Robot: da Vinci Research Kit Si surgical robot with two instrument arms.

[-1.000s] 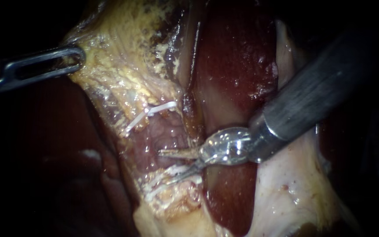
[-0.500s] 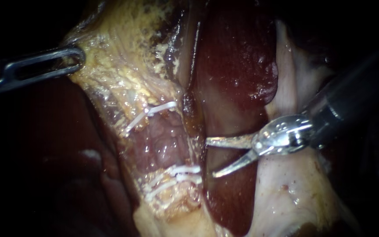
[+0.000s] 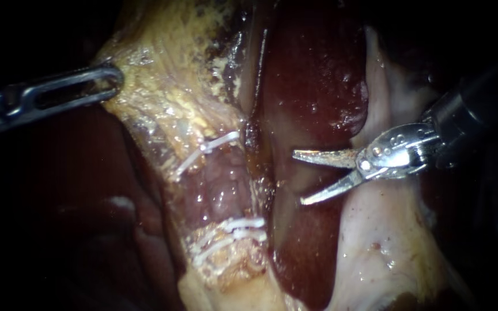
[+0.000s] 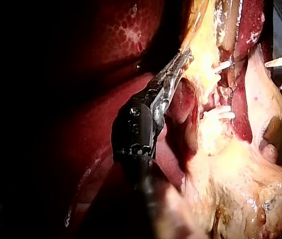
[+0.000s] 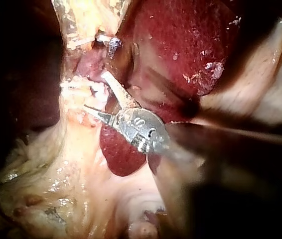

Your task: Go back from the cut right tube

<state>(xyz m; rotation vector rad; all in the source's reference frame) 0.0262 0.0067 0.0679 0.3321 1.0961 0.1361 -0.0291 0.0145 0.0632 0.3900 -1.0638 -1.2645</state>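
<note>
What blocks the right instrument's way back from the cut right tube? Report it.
Nothing visible. The right instrument, jaws open, hangs clear of the clipped tube, over the liver; its shaft's path back is free.

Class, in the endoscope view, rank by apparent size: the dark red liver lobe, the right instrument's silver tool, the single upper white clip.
Largest: dark red liver lobe.
Next: right instrument's silver tool, perhaps enlarged by nearness to the camera.
Smallest: single upper white clip.
</note>
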